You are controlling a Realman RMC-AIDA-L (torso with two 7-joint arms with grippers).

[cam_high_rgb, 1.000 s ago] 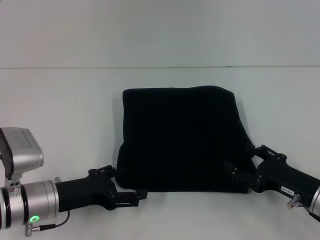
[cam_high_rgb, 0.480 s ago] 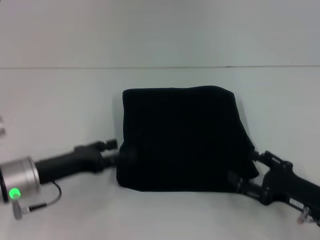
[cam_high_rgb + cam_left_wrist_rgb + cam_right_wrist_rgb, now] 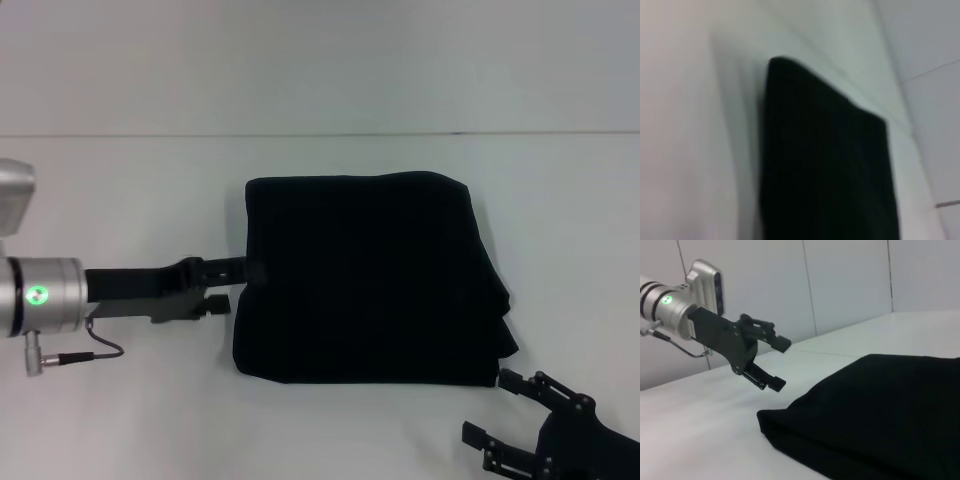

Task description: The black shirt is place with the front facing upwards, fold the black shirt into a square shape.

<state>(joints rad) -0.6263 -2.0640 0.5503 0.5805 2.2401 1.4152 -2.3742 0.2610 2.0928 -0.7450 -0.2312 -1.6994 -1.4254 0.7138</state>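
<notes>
Black shirt [image 3: 365, 280]: folded into a near-square, flat on the white worktop [image 3: 120, 190], centre. Left gripper [image 3: 232, 285]: raised beside the shirt's left edge, fingers spread, holding nothing. Right gripper [image 3: 505, 415]: near the shirt's front right corner, apart from it, fingers spread, empty.
</notes>
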